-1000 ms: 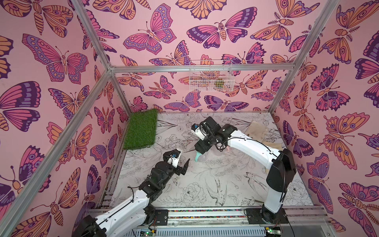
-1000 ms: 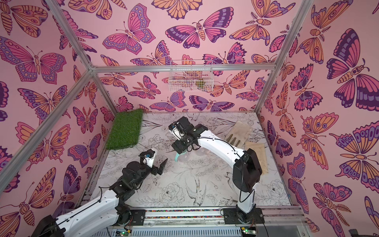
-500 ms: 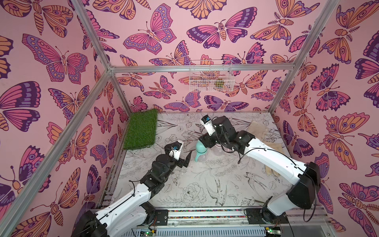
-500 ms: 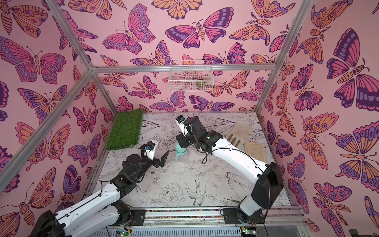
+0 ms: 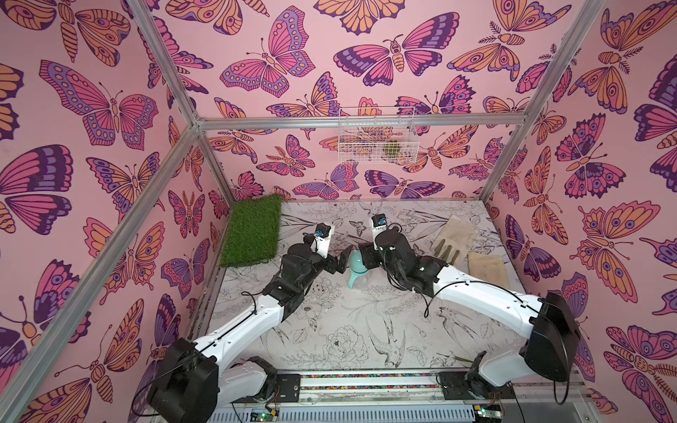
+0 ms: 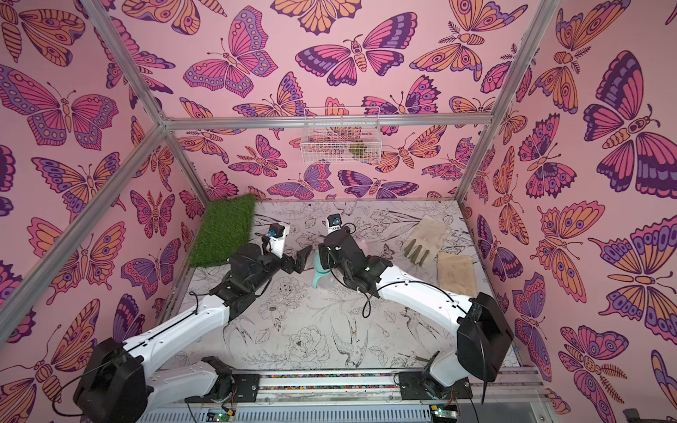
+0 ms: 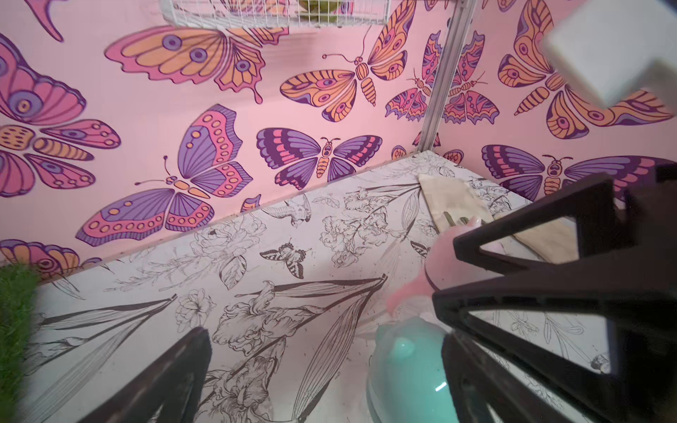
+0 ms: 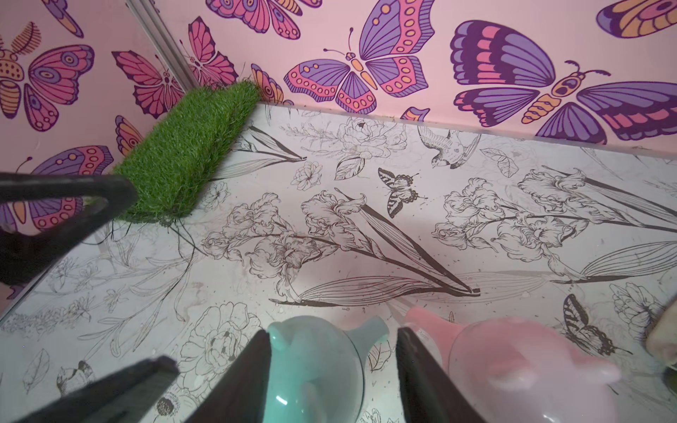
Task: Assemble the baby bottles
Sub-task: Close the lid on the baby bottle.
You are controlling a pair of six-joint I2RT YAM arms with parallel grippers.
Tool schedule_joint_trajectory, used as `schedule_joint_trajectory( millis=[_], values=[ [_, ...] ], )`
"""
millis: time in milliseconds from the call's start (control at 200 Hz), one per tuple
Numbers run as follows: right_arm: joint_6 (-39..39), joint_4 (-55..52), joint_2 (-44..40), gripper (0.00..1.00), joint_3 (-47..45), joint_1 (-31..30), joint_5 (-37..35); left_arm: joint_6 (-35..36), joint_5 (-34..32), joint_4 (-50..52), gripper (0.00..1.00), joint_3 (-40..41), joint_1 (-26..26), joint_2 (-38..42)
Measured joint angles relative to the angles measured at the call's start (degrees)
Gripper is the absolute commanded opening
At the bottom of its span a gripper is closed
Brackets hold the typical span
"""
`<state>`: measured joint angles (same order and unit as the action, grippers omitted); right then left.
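Observation:
The teal baby bottle (image 5: 357, 265) (image 6: 319, 269) stands mid-table with its eared dome cap (image 8: 315, 362) on. My right gripper (image 5: 362, 256) (image 8: 333, 331) is open and straddles that cap. One finger touches the cap, and the other stands a little off it. Right beside it is the pink baby bottle (image 8: 513, 351) (image 7: 439, 256), mostly hidden under my right wrist in both top views. My left gripper (image 5: 340, 260) (image 6: 301, 260) (image 7: 326, 348) is wide open on the teal bottle's other side. The teal cap (image 7: 406, 366) lies close to one of its fingers.
A green grass mat (image 5: 252, 230) lies at the back left. A beige glove (image 5: 452, 236) and a beige cloth piece (image 5: 487, 269) lie at the back right. A white wire basket (image 5: 377, 135) hangs on the back wall.
My right arm swung out to the right and its jaws narrowed around the teal cap. My left gripper moved forward and right, up to the teal bottle, and stayed open.

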<state>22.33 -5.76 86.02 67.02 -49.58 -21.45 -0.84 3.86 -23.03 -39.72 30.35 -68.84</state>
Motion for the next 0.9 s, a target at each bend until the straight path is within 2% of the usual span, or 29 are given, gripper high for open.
schedule_joint_trajectory(
  millis=[330,561,901],
  values=[
    [2.62,2.38,0.00,0.55,-3.06,-1.46,-4.07,-1.84,2.82,0.00,1.00,-0.02,-0.02,-3.02],
    [3.39,2.99,0.02,0.55,-3.80,-1.53,-4.68,-2.45,3.82,-1.01,0.99,-2.16,-0.02,-8.57],
    [4.20,3.96,0.31,0.54,-6.01,-1.57,-4.92,-3.34,3.89,-3.19,0.99,-2.80,-0.02,-10.03]
  ],
)
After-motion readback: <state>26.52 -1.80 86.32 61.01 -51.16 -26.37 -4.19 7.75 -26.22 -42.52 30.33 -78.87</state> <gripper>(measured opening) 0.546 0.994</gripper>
